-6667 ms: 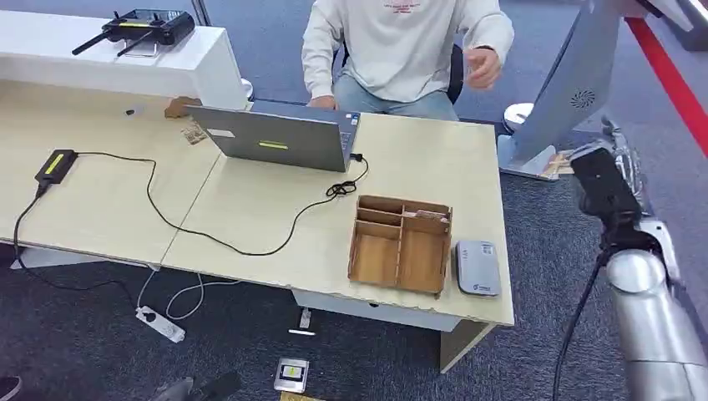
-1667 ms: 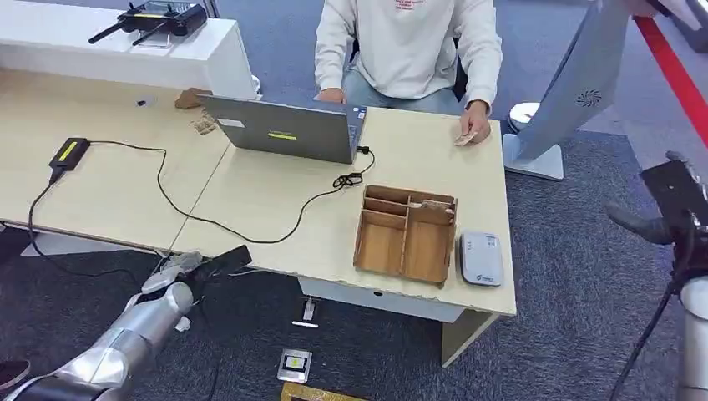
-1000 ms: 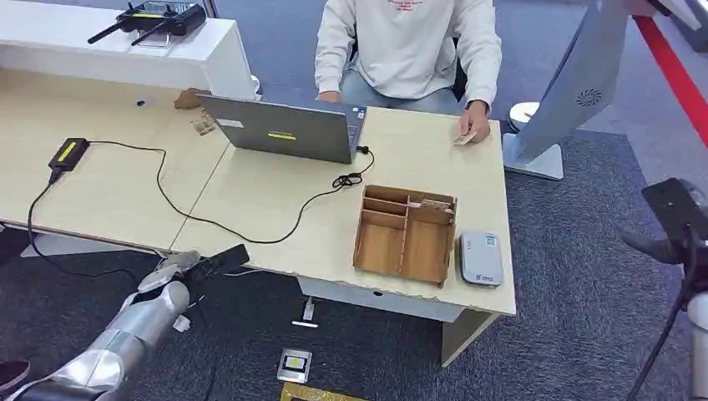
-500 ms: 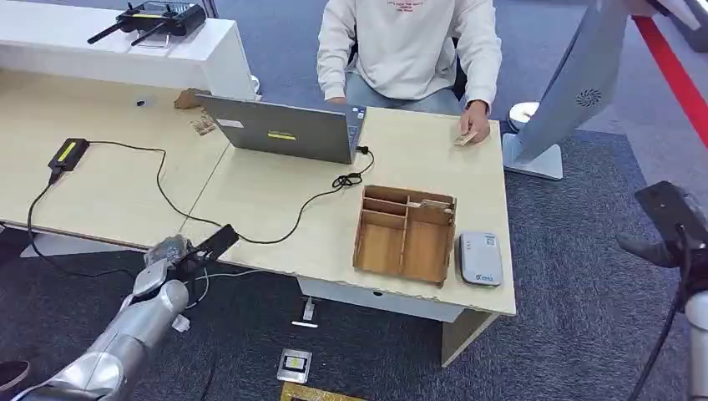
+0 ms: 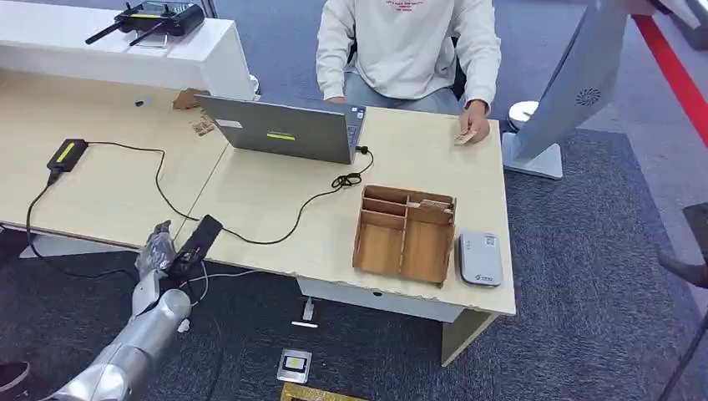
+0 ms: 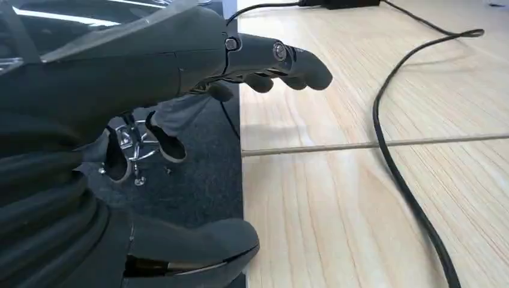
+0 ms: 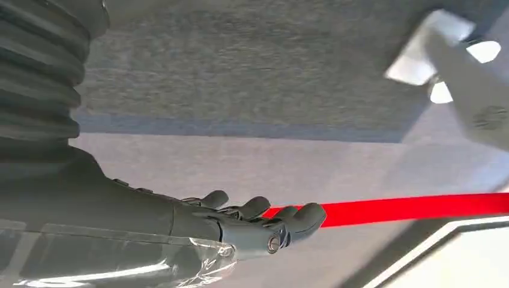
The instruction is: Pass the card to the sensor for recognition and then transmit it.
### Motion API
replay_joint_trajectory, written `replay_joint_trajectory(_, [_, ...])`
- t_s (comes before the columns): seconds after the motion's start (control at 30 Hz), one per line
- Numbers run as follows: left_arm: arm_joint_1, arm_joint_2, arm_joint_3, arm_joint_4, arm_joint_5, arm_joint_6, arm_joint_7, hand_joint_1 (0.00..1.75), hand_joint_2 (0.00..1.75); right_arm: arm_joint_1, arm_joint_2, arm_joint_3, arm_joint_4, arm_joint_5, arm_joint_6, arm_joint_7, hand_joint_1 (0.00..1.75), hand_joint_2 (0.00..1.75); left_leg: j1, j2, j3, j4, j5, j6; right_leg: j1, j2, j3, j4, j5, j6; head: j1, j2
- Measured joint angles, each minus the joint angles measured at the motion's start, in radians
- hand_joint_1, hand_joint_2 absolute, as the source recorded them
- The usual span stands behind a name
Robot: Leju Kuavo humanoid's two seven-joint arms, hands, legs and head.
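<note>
A small tan card [image 5: 463, 139] lies at the desk's far right, under the fingers of a seated person's hand [image 5: 473, 125]. The sensor, a grey-white card reader [image 5: 478, 259], lies near the desk's front right corner. My left hand [image 5: 167, 249] is raised at the desk's front edge, far left of the reader. In the left wrist view its fingers [image 6: 270, 59] stretch over the wood, apart from the thumb [image 6: 198, 249], holding nothing. My right hand [image 7: 258, 225] hangs over the carpet off the desk's right side, fingers loosely spread and empty.
A wooden organiser box [image 5: 405, 234] stands just left of the reader. A laptop [image 5: 280, 131] sits mid-desk with a black cable [image 5: 250, 238] trailing to a small black box [image 5: 65, 154]. A grey monitor stand [image 5: 559, 92] is at the right. A red floor stripe [image 7: 408, 207] runs nearby.
My left arm has swung up and its hand has reached the desk's front edge. My right arm has dropped and moved right, nearly out of the head view. The person's hand stays on the card.
</note>
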Motion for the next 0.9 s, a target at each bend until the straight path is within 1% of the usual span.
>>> replay_joint_trajectory(0.1, [0.001,-0.001,0.006,0.003,0.015,0.02,0.0,0.0,1.75,0.014,-0.018,-0.015,0.07,-0.012,-0.027,-0.02,0.0,1.75,0.0,0.001,0.0,0.0,-0.001,0.0,0.0,0.001,0.0,0.0,0.0,0.0,0.0,0.0])
replay_joint_trajectory(0.13, [0.004,-0.001,0.007,0.003,0.041,0.017,0.006,0.0,1.75,0.019,-0.024,-0.023,0.096,-0.015,-0.035,-0.021,0.0,1.75,0.0,0.002,0.0,0.0,-0.002,0.0,0.0,0.001,0.0,0.0,-0.001,0.0,0.0,0.0])
replay_joint_trajectory(0.17, [0.034,-0.006,0.017,0.003,0.07,-0.013,0.042,0.0,1.75,0.031,-0.028,-0.029,0.116,-0.026,-0.049,-0.02,0.0,1.75,-0.001,0.004,0.003,-0.001,-0.005,0.0,-0.001,0.002,0.002,0.0,-0.003,-0.001,0.0,0.0])
replay_joint_trajectory(0.2, [0.093,0.001,0.033,0.0,0.066,-0.074,0.102,0.0,1.75,0.085,-0.044,-0.047,0.126,-0.049,-0.071,-0.025,0.0,1.75,-0.002,0.005,0.013,-0.006,-0.01,0.001,-0.002,0.003,0.013,-0.003,-0.008,0.0,0.0,0.0])
replay_joint_trajectory(0.23, [0.156,0.015,0.04,0.015,0.063,-0.083,0.099,0.0,1.75,0.151,-0.057,-0.074,0.125,-0.059,-0.078,-0.047,0.0,1.75,-0.004,0.006,0.03,-0.01,-0.018,0.001,-0.003,0.004,0.028,-0.007,-0.02,0.003,0.0,0.0])
replay_joint_trajectory(0.27, [0.196,0.036,0.06,0.066,0.089,-0.051,0.066,0.0,1.75,0.214,-0.074,-0.123,0.129,-0.047,-0.073,-0.074,0.0,1.75,-0.006,0.005,0.046,-0.014,-0.024,0.0,-0.005,0.005,0.045,-0.007,-0.026,0.001,0.001,0.0])
replay_joint_trajectory(0.3, [0.24,0.06,0.095,0.13,0.121,-0.037,0.053,0.0,1.75,0.247,-0.082,-0.173,0.147,-0.023,-0.076,-0.095,0.0,1.75,-0.008,0.009,0.056,-0.014,-0.03,-0.002,-0.007,0.009,0.049,-0.004,-0.028,0.0,0.003,0.0])
replay_joint_trajectory(0.33, [0.302,0.079,0.126,0.157,0.142,-0.016,0.07,0.0,1.75,0.264,-0.087,-0.216,0.169,0.011,-0.087,-0.12,0.0,1.75,-0.008,0.02,0.059,-0.014,-0.036,-0.005,-0.011,0.023,0.046,-0.003,-0.029,-0.001,-0.002,0.0])
replay_joint_trajectory(0.37, [0.337,0.093,0.152,0.173,0.149,-0.008,0.086,0.0,1.75,0.275,-0.096,-0.245,0.185,0.036,-0.105,-0.138,0.0,1.75,-0.008,0.029,0.058,-0.013,-0.036,-0.004,-0.009,0.03,0.042,-0.003,-0.029,-0.001,-0.007,0.0])
replay_joint_trajectory(0.43, [0.33,0.11,0.184,0.224,0.153,-0.005,0.116,0.0,1.75,0.27,-0.113,-0.298,0.228,0.064,-0.133,-0.159,0.0,1.75,-0.006,0.027,0.055,-0.013,-0.036,-0.004,-0.008,0.028,0.04,-0.003,-0.031,0.0,-0.005,0.0])
replay_joint_trajectory(0.53, [0.33,0.14,0.233,0.277,0.153,0.006,0.166,0.0,1.75,0.264,-0.113,-0.374,0.295,0.073,-0.15,-0.172,0.0,1.75,-0.005,0.024,0.056,-0.014,-0.037,-0.003,-0.007,0.024,0.044,-0.004,-0.033,-0.001,-0.003,0.0])
replay_joint_trajectory(0.67, [0.332,0.171,0.281,0.325,0.159,0.002,0.174,0.0,1.75,0.267,-0.111,-0.442,0.358,0.073,-0.16,-0.195,0.0,1.75,-0.005,0.025,0.055,-0.014,-0.037,-0.003,-0.006,0.024,0.043,-0.004,-0.033,-0.002,-0.004,0.0])
replay_joint_trajectory(0.8, [0.33,0.172,0.318,0.361,0.195,-0.004,0.193,0.0,1.75,0.261,-0.1,-0.484,0.409,0.073,-0.163,-0.214,0.0,1.75,-0.005,0.025,0.055,-0.014,-0.037,-0.003,-0.006,0.024,0.043,-0.004,-0.033,-0.002,-0.004,0.0])
replay_joint_trajectory(0.9, [0.329,0.164,0.346,0.381,0.221,-0.013,0.207,0.0,1.75,0.259,-0.09,-0.505,0.445,0.076,-0.16,-0.207,0.0,1.75,-0.006,0.024,0.056,-0.014,-0.037,-0.003,-0.006,0.024,0.043,-0.004,-0.033,-0.001,-0.004,0.0])
